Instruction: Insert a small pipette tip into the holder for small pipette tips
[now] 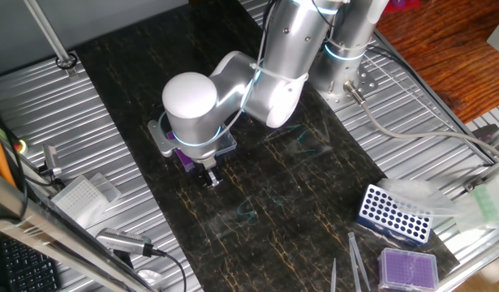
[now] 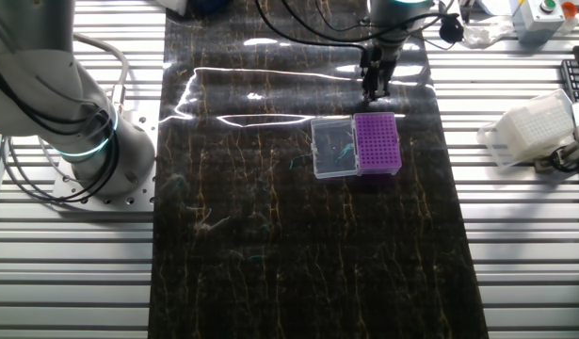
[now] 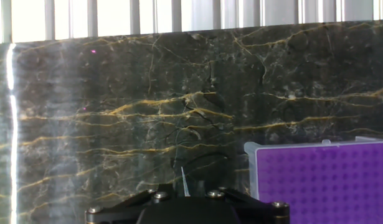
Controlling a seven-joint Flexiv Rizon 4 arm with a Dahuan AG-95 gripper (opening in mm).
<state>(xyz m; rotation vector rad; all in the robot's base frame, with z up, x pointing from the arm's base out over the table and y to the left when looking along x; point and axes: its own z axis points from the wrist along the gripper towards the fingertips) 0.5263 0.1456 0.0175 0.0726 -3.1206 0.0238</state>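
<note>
Bright glare streaks on dark mat (image 2: pixel 298 245)

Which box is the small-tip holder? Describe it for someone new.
On the dark marble mat, just below the gripper, sits the holder: a purple gridded square with a clear lid joined alongside. The blue rack has big round holes.

**newbie_ops:** what's your arm look like?

**me:** From my feeds: glossy silver-white arm (image 1: pixel 269 77), fat rounded joints with glowing cyan rings, black cables, black gripper (image 2: pixel 374 80), silver screws along its housing, bolted-down perforated base plate.
</note>
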